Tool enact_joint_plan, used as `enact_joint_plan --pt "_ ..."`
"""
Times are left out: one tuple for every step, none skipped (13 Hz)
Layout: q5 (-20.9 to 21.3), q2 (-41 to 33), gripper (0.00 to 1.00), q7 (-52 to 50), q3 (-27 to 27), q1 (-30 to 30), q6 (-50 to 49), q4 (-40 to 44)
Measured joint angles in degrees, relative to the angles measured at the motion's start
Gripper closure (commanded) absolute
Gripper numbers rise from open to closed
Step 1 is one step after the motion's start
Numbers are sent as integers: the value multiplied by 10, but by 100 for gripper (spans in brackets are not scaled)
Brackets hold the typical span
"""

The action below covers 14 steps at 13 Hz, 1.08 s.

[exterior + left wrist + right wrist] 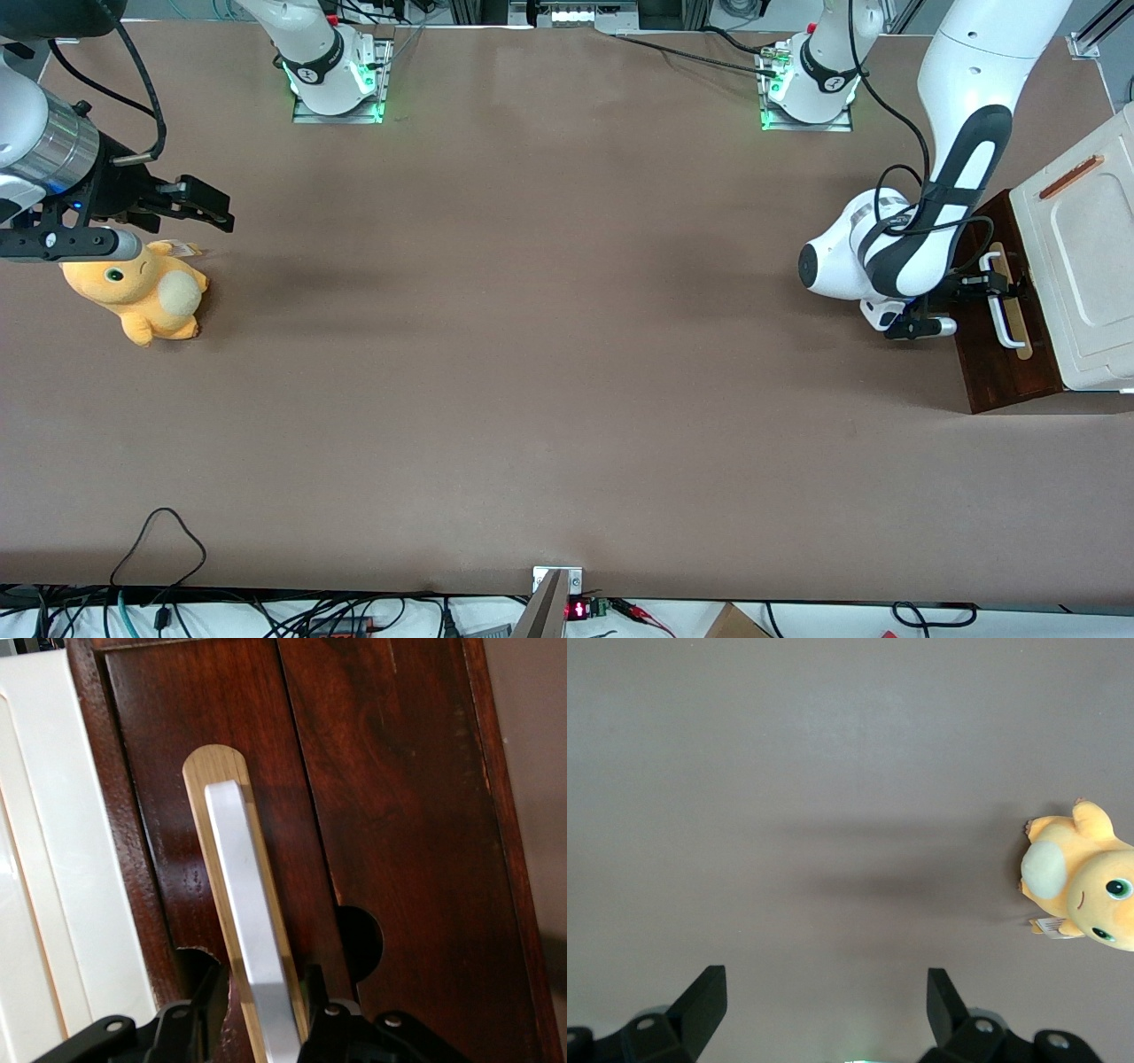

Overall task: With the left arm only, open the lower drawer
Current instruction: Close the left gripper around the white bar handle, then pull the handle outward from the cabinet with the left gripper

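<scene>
The lower drawer (pixel 997 377) is a dark brown wooden front at the working arm's end of the table. A white bar handle (pixel 1002 310) sits on its light tan strip. My left arm (pixel 921 239) bends down in front of the drawer. Its black gripper (pixel 990 283) is at the handle's end farther from the front camera. In the left wrist view the gripper (pixel 261 983) is open. Its fingers (pixel 209 997) stand on either side of the white handle (pixel 248 895), with a gap on each side. The tan strip (pixel 205 780) and the drawer front (pixel 399 815) fill most of that view.
A cream-white panel (pixel 1085 239) with a small copper bar (pixel 1070 176) lies above the drawer, also seen as the white panel (pixel 44 859). An orange plush toy (pixel 142 292) lies toward the parked arm's end. Cables (pixel 159 540) trail over the table's near edge.
</scene>
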Motion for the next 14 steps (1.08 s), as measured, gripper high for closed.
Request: enact_joint_plan --pt "0 1 66 0 0 0 0 0" --pt "0 1 66 0 0 0 1 1" --pt "0 2 66 0 0 0 1 1" --pt "0 3 71 0 0 0 2 1" --pt "0 4 77 0 0 0 4 2" --pt "0 5 81 0 0 0 6 2" --pt "0 5 87 0 0 0 6 2" --pt "1 4 92 -7 0 0 5 4" --pt "1 5 98 -15 0 -1 5 4" --pt "1 5 100 -16 0 -1 5 4" --pt "1 5 100 -16 0 -1 5 4" --pt "1 5 100 -16 0 -1 5 4" --pt "1 5 100 -16 1 -1 6 4" --pt "1 5 100 -16 1 -2 6 4"
